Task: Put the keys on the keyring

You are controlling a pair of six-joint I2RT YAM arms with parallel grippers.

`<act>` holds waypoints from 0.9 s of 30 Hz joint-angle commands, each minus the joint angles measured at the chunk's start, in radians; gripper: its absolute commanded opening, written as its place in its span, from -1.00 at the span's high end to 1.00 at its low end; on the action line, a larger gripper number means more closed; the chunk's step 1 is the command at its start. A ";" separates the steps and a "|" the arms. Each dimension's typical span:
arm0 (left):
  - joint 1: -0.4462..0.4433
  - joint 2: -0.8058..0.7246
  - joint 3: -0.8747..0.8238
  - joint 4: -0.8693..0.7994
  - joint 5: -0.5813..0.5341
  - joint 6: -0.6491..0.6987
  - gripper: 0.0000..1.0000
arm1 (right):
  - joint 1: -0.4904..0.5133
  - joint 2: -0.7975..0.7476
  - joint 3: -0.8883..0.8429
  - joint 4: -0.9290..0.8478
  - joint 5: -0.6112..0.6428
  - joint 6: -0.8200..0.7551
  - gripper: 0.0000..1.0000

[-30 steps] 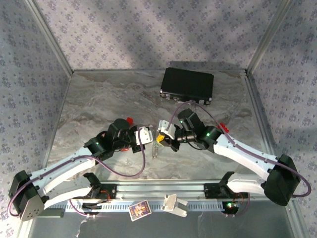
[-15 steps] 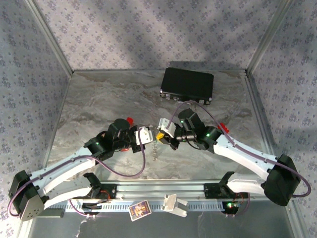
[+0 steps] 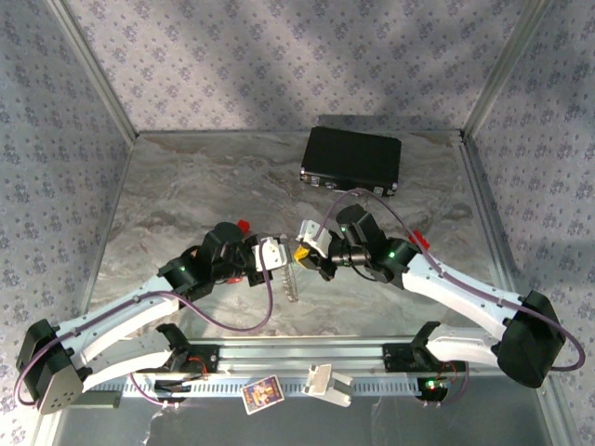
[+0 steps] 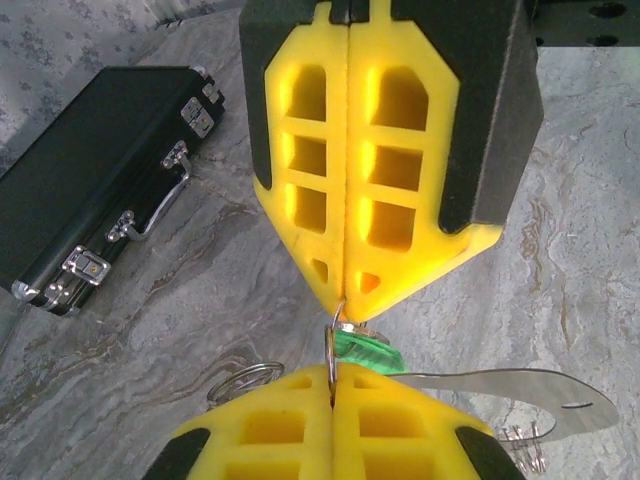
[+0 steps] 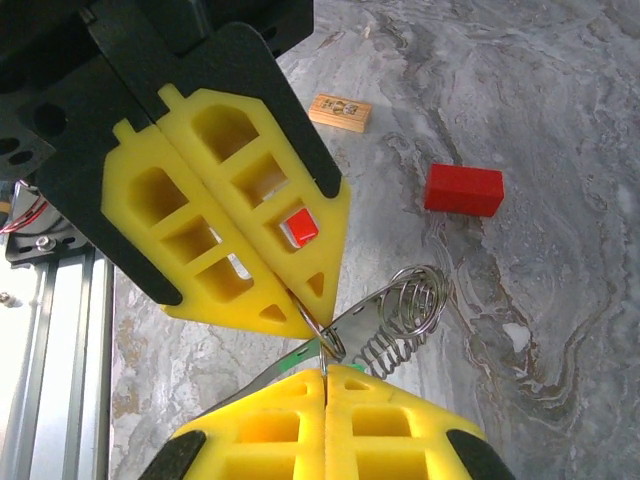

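Note:
Both grippers meet tip to tip above the middle of the table. My left gripper and right gripper are each shut on the same thin silvery keyring. A green-headed key hangs on that ring beside the pads, and its flat silvery blade sticks out sideways. Coiled wire rings dangle just behind the pinch. In the top view this metal bundle hangs below the two tips. A red key cannot be made out.
A black case lies at the back of the table. A plain red block and a small wooden block rest on the marble. A second red piece sits by the right arm. A card lies on the front rail.
Both grippers stay pinched together on the ring. The right wrist has shifted slightly and the dangling metal has swung a little lower and to the right.

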State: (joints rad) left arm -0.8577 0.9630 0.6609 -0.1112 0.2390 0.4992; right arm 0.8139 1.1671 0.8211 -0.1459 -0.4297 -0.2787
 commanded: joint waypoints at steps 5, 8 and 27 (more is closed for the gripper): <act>-0.008 -0.029 -0.004 0.024 0.041 0.043 1.00 | -0.019 0.029 0.008 0.062 0.028 0.120 1.00; -0.010 -0.035 -0.006 0.019 0.042 0.062 1.00 | -0.028 0.032 0.006 0.095 -0.001 0.172 1.00; -0.023 -0.088 -0.068 0.145 -0.002 0.079 1.00 | -0.051 0.067 0.030 0.058 -0.045 0.213 1.00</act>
State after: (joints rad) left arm -0.8665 0.9031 0.6067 -0.0513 0.2081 0.5999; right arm 0.7719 1.2209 0.8215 -0.0959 -0.4721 -0.0845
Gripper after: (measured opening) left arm 0.046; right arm 0.052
